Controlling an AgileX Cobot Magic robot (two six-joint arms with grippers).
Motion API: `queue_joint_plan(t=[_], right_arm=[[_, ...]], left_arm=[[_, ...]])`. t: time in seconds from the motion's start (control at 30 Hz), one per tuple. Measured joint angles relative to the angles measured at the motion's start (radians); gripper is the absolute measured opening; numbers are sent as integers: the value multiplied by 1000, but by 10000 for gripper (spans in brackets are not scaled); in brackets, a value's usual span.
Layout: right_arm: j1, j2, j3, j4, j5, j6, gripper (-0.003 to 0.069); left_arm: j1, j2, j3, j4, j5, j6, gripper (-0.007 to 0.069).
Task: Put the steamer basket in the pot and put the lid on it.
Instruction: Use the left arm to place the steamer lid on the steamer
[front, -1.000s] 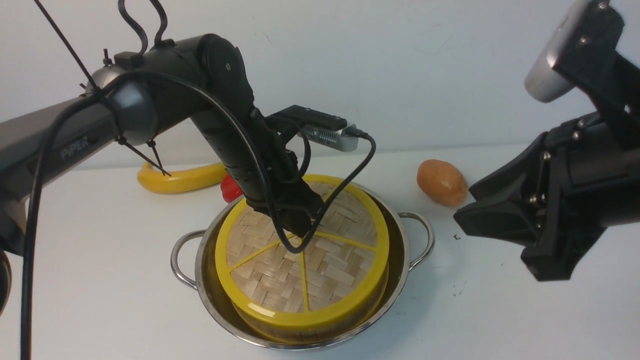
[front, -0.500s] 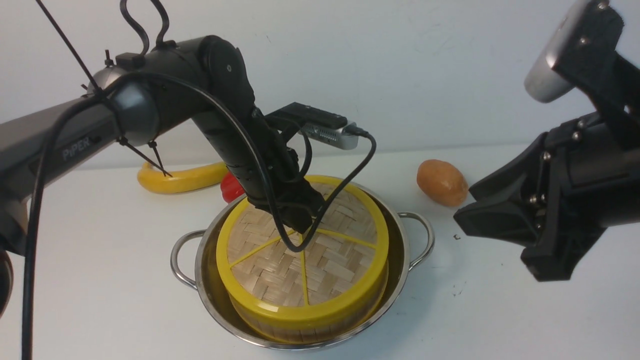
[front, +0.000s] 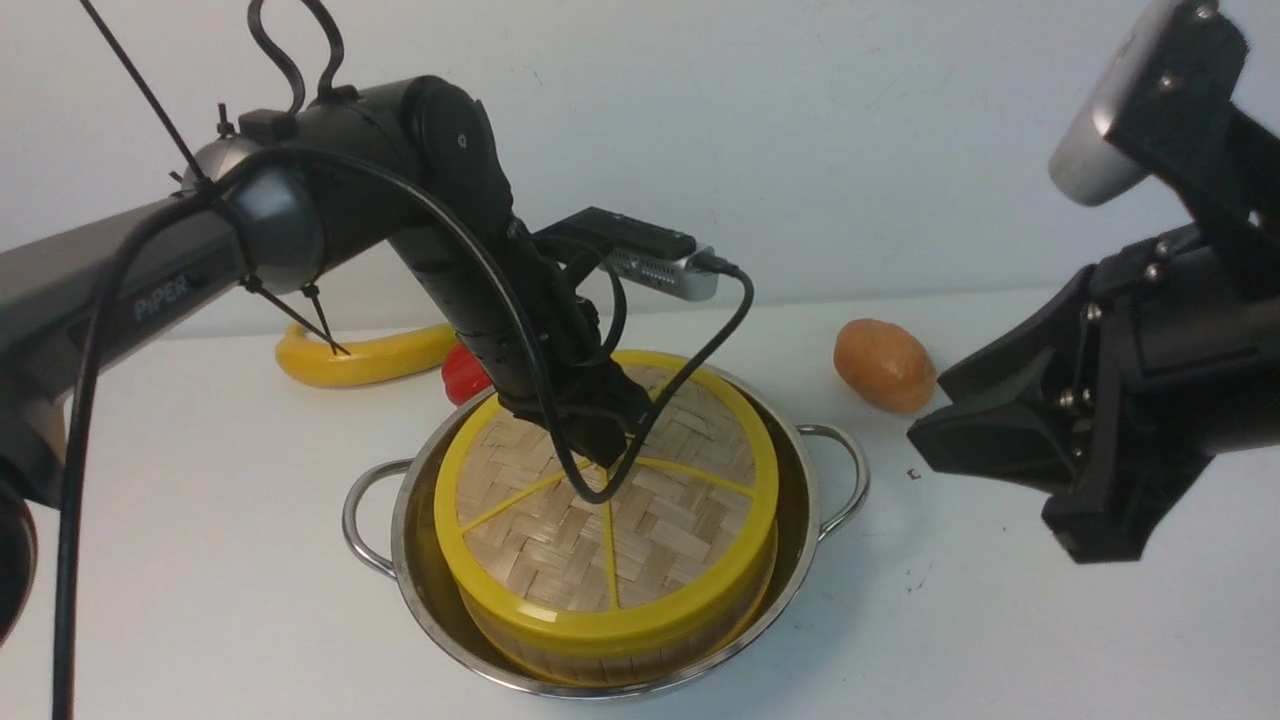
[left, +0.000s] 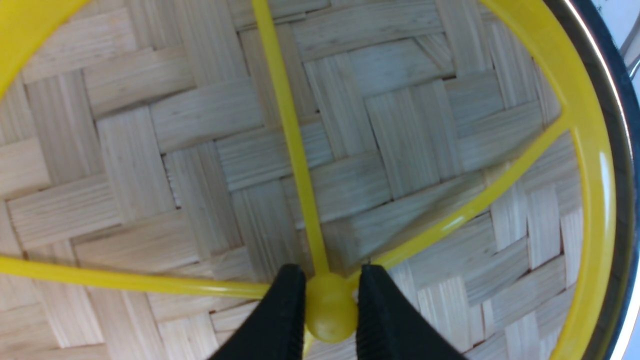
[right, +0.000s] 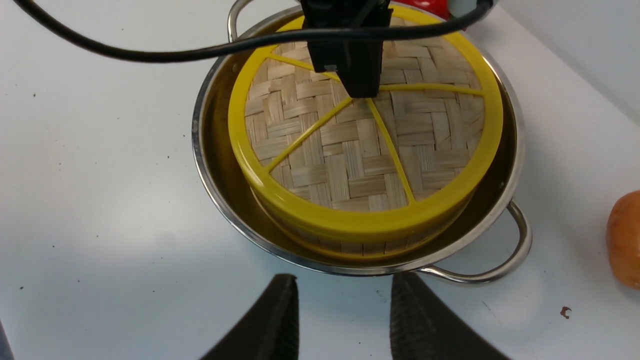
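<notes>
Lid seated on steamer basket in pot

Left hand (left: 330, 312) pinches the lid's knob (left: 329, 310) (right hand (right: 342, 320) spread, idle): release straight up, without dragging.

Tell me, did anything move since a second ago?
Only a little. The lid settled slightly lower and flatter onto the steamer basket inside the pot, and the left arm shifted a touch. The left end effector is still pinched on the lid's knob. The right end effector stayed open off to the side, and the potato didn't move.
</notes>
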Motion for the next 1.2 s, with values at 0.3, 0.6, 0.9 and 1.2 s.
queue_joint_plan(t=[0.3,0.6,0.9,1.2], right_arm=[[0,0,0,0,0,0,241],[0,0,0,0,0,0,241],[0,0,0,0,0,0,241],[0,-13,0,-46,-64,49,229]], left_arm=[[0,1,0,-15,-32,8,174],[0,0,-1,-12,11,8,385],[0,-84,-46,5,36,16,400],[53,-321,-81,194,88,-84,347]])
